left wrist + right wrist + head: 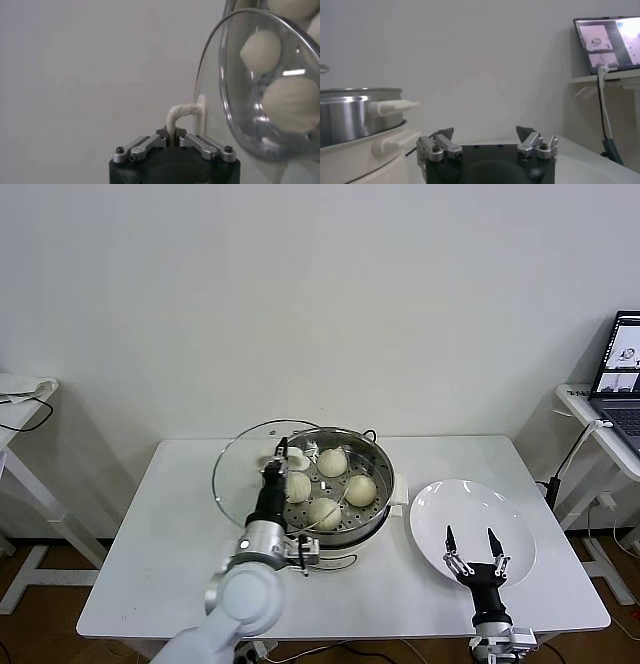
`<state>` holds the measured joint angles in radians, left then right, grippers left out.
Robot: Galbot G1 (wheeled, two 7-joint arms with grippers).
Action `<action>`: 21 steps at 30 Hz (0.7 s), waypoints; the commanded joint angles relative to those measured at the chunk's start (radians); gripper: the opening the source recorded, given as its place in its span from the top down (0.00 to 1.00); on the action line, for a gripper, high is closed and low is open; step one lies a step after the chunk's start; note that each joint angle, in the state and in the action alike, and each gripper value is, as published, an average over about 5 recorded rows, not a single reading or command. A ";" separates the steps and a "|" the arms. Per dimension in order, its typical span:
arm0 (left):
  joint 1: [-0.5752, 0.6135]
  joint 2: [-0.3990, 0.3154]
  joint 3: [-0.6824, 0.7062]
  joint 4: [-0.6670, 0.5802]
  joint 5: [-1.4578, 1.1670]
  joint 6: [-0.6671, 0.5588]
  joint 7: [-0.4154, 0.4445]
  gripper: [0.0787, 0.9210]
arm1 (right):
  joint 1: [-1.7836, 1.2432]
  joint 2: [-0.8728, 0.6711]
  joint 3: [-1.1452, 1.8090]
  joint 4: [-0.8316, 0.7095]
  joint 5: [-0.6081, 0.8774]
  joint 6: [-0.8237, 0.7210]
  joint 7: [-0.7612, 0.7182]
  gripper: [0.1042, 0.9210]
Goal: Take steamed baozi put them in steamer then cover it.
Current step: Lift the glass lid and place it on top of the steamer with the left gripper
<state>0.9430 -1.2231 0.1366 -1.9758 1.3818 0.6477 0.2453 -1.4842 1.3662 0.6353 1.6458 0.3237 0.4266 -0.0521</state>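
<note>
The cover [260,85] is cut off by the left wrist view's edge, blurring the baozi [260,50] behind.

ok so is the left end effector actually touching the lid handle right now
Touching. In the left wrist view, the left end effector is shut on the white handle of the glass lid, with no gap at the fingers.

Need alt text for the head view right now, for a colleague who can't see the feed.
The left claw, shut on the white handle of the round clear glass lid, holds it tilted over the left rim of the shiny steel steamer pot with four cream-white pleated buns inside. The open right claw is above the empty white plate.
</note>
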 commanded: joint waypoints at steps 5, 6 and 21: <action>-0.095 -0.138 0.105 0.114 0.043 0.029 0.014 0.87 | 0.002 0.009 0.003 -0.012 -0.010 0.002 0.000 0.12; -0.097 -0.145 0.106 0.121 0.045 0.028 0.013 0.87 | 0.003 0.009 0.003 -0.013 -0.011 0.002 0.000 0.12; -0.091 -0.203 0.111 0.188 0.088 0.009 0.012 0.87 | 0.007 0.013 0.005 -0.026 -0.020 0.003 0.000 0.12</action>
<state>0.8644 -1.3862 0.2374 -1.8333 1.4462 0.6624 0.2559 -1.4777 1.3793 0.6405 1.6224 0.3056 0.4290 -0.0522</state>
